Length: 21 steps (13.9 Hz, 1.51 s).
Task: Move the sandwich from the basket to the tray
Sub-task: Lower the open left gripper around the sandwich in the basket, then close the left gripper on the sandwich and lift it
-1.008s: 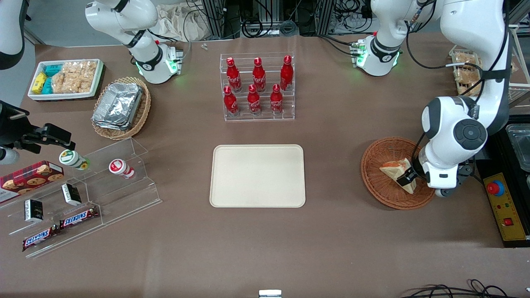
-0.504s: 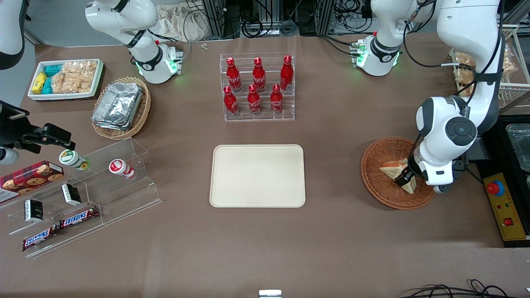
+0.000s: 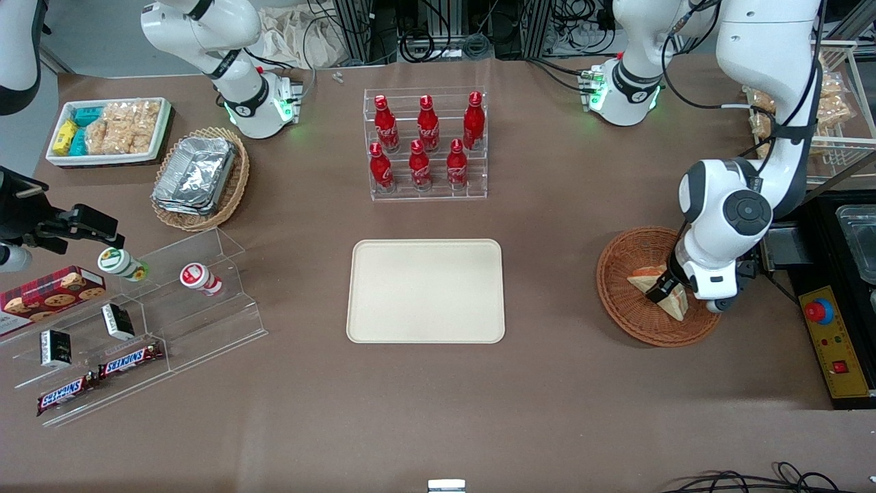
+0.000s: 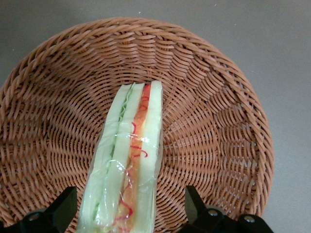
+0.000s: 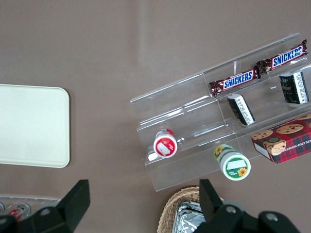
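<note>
The sandwich [image 3: 645,279] [image 4: 130,160], a wrapped wedge standing on edge with red and green filling showing, lies in the round reddish-brown basket [image 3: 626,311] [image 4: 218,121] at the working arm's end of the table. My gripper [image 3: 662,292] [image 4: 129,206] is coming down above the basket and stands open, one black finger [image 4: 62,209] above each flank of the wedge, with a clear gap to the other finger [image 4: 195,208]. The cream tray [image 3: 426,290] [image 5: 29,126] lies flat at mid-table, with nothing on it.
A clear rack of red bottles [image 3: 426,144] stands farther from the front camera than the tray. A yellow control box with a red button [image 3: 831,342] sits beside the basket. An acrylic snack shelf [image 3: 137,322], an oval basket of foil trays [image 3: 198,178] and a white bin [image 3: 109,130] lie toward the parked arm's end.
The arm's wrist and elbow have shifted a little toward the tray and away from the front camera. The gripper has come down toward the sandwich, which has not moved.
</note>
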Tool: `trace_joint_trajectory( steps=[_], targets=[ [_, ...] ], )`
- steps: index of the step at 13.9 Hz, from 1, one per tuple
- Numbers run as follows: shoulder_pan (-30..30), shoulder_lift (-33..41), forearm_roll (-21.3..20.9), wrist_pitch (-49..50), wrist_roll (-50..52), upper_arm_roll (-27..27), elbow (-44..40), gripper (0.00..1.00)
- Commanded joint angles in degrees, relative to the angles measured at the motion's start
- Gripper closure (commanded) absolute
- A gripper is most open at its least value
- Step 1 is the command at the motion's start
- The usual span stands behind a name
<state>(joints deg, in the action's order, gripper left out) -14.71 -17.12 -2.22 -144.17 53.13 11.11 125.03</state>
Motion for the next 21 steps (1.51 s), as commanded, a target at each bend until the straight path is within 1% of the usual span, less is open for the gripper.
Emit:
trace_joint_trajectory(
  steps=[1,3,4,5,7,8,10,11,13,14,15,17,20,21],
  targets=[
    [-0.5,-0.8,-1.0,-2.6,1.5,0.0,1.3,0.0],
    [-0.8,-1.1,-1.1,-2.6,1.5,0.0,1.0,0.01],
    [-0.8,-1.2,-1.1,-2.6,1.5,0.0,0.8,0.04],
    [-0.8,-1.2,-1.2,-2.5,1.0,0.0,0.7,0.1],
    [-0.7,-1.1,-2.1,-2.3,-0.7,0.0,0.7,0.57],
    [-0.7,-1.1,-2.2,-2.3,-0.7,0.0,0.7,0.67],
    [-0.8,-1.1,-2.2,-2.3,-0.1,0.0,0.4,0.78],
    [-0.7,-1.2,-2.2,-2.0,0.0,-0.1,0.0,0.82],
    [-0.8,-1.2,-2.2,-0.3,0.0,-0.2,-1.2,0.84],
    [-0.8,-1.0,-2.2,2.0,-0.7,-0.2,-2.3,0.88],
    [-0.7,-0.8,-2.3,6.7,-1.0,-0.3,-4.7,0.9],
    [-0.5,-1.2,-1.8,18.0,-7.7,-0.3,-12.1,0.9],
    [-0.8,-1.1,-2.3,30.0,-12.1,-0.5,-22.5,0.9],
    [-0.9,-1.1,-2.3,33.4,-15.7,-0.9,-26.6,0.91]
  ],
)
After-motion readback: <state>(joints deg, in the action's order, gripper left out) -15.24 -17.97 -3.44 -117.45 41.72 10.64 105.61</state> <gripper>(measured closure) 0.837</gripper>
